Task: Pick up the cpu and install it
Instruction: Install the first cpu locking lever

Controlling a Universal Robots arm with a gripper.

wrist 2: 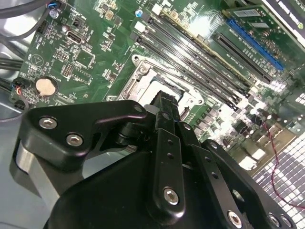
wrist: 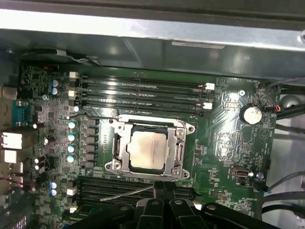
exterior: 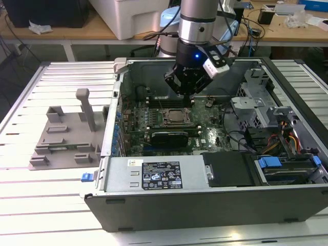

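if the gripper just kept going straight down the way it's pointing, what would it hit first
Most likely the cpu, which already sits in the socket frame on the motherboard. In the exterior view the gripper hangs right above that socket. Depth is unclear, so it could catch the frame's edge instead.

Open computer case [exterior: 205, 200] on the bench [exterior: 61, 205]: access from above only, side walls enclose the motherboard [wrist: 228, 143]. Gripper [exterior: 190, 91] hangs directly over the socket frame [wrist: 148, 149], where the cpu [wrist: 148, 149] lies seated. Memory slots [wrist: 143, 93] flank the socket closely. Drive cage [exterior: 256, 102] and cable bundle [exterior: 287, 138] crowd the exterior view's right. Grey fixture plate [exterior: 66, 138] stands outside, well apart.
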